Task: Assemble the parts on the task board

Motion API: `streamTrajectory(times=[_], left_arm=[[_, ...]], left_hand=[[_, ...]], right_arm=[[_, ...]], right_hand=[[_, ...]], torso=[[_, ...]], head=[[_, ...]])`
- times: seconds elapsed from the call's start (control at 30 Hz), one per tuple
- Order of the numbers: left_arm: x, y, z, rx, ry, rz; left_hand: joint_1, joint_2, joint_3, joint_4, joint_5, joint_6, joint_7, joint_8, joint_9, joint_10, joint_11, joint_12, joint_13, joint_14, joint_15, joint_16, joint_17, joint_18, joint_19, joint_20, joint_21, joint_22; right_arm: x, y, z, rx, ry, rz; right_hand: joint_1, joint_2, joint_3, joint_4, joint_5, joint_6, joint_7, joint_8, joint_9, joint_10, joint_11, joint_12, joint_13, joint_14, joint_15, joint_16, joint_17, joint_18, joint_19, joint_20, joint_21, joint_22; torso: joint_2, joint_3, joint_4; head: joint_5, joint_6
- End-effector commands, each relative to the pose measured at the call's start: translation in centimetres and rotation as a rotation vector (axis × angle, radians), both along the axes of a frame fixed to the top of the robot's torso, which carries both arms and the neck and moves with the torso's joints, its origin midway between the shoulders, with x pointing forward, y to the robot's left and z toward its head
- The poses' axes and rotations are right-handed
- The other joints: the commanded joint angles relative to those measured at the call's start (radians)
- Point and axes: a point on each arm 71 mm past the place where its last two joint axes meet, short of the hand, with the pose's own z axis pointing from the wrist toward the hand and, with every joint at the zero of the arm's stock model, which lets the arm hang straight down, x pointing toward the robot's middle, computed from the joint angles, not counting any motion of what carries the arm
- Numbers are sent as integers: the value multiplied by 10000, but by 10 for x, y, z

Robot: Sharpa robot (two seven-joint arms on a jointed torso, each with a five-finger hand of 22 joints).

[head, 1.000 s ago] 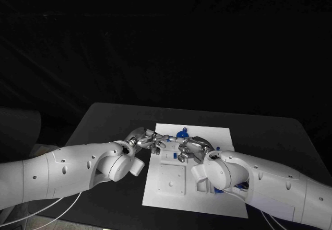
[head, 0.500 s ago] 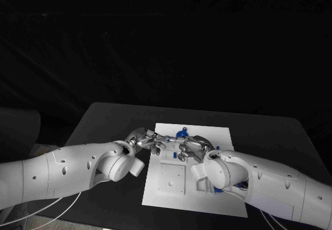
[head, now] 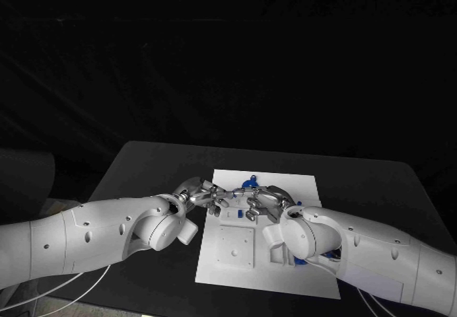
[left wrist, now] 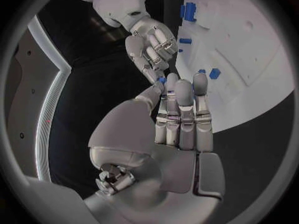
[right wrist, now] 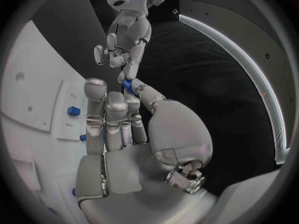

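Head view frames a white rectangular task board (head: 233, 261) laid flat in the middle of a black table (head: 152, 165), with both silver many-fingered hands brought together above its far half. The left hand (head: 202, 195) and the right hand (head: 262, 203) are seen fingertip to fingertip, and a small blue plastic part (right wrist: 127, 85) is pinched between them: in the right wrist view it is caught between the right thumb and a finger while the left fingertips (right wrist: 126, 73) close on it from the opposite side. The same part (left wrist: 162, 79) is found in the left wrist view at the tip of the left thumb, met by the right hand's curled fingers (left wrist: 151, 55). The remaining fingers of each hand are curled inward and close together, laid side by side. A blue knobbed piece (head: 250, 181) is seen standing near the board's far edge, just beyond the hands. Several small blue blocks (left wrist: 189, 10) are seen lying on the board's raised white panels, and further blue pieces (head: 301, 263) are glimpsed beside the right arm (head: 371, 254) near the board's right edge. The pinched part does not touch the board.
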Motion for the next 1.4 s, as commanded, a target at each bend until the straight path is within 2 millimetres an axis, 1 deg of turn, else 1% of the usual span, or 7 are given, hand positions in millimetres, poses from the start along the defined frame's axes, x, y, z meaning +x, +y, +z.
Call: streamTrajectory(times=[0.03,0.53,0.83,1.03,1.3,1.33,1.4], left_arm=[[-3,-4,-2,132,271,-479],[-5,-7,-4,153,479,-739],[-3,4,-4,-238,754,-297],[-2,20,-10,-21,1372,-130],[-5,30,-17,246,2512,-277],[-5,29,-18,288,2631,-357],[-6,27,-19,349,2796,-465]], left_hand=[[99,25,574,-603,75,73,12,33,-11,398,-79,-45,1,-24,-43,48,-15,-19,-63,16,67,184],[89,100,593,-533,-84,-46,48,18,-99,339,-37,-197,-19,-48,-16,103,-1,-12,-94,38,111,177],[-379,-121,42,-146,-138,-1212,350,-2,-679,-322,190,-557,-8,-141,174,45,-40,21,-118,211,-60,36],[-1708,-505,-446,689,-496,-1213,348,33,-1332,-471,246,-278,43,-318,240,-26,-105,-8,-98,308,-475,-343],[-2904,-1156,-1397,1467,-601,-998,339,58,-1436,-460,290,-223,41,-353,265,-52,-119,-54,-74,299,-615,-467],[-2734,-962,-2179,1587,-629,-1005,332,57,-1453,-508,280,-154,81,-356,275,-36,-121,-39,-44,318,-652,-501],[-2658,-899,-2932,1875,-612,-957,322,53,-1478,-525,283,-116,81,-361,264,-16,-115,-49,-12,301,-695,-530]], right_arm=[[2,1,4,71,-378,22],[0,5,5,187,-420,480],[3,-2,3,-319,-667,695],[7,-9,4,-951,-1339,1151],[11,-16,7,-1818,-2236,1950],[11,-16,8,-1966,-2373,2101],[10,-15,8,-2251,-2597,2362]], right_hand=[[-54,12,62,-15,-53,397,-150,39,323,7,-74,-33,16,-24,-56,-63,2,-197,74,-93,36,674],[-61,8,105,-29,-19,379,-149,38,409,-15,-75,-20,63,-29,-43,-65,11,-192,31,-83,4,665],[-59,23,166,-91,-154,396,-151,39,468,-27,-98,-7,105,-30,-37,-39,38,-179,16,-78,17,663],[-74,23,204,-132,-152,385,-148,39,516,-29,-103,-5,134,-26,-35,-29,50,-160,7,-76,31,662],[-89,24,220,-176,-145,384,-146,38,546,-25,-116,-18,144,-23,-35,-14,65,-145,11,-73,85,670],[-92,24,226,-189,-135,384,-145,39,552,-24,-116,-18,149,-17,-36,0,76,-139,11,-74,97,672],[-90,21,229,-196,-132,384,-146,38,554,-23,-117,-20,150,-17,-36,-1,76,-138,12,-74,106,673]], torso=[[-1,-1,0],[1,0,-6],[2,-4,-5],[6,11,7],[3,9,-2],[5,8,-3],[8,7,-5]], head=[[-2,-3],[-35,4],[-80,-4],[-107,-10],[-103,-33],[-102,-45],[-100,-49]])
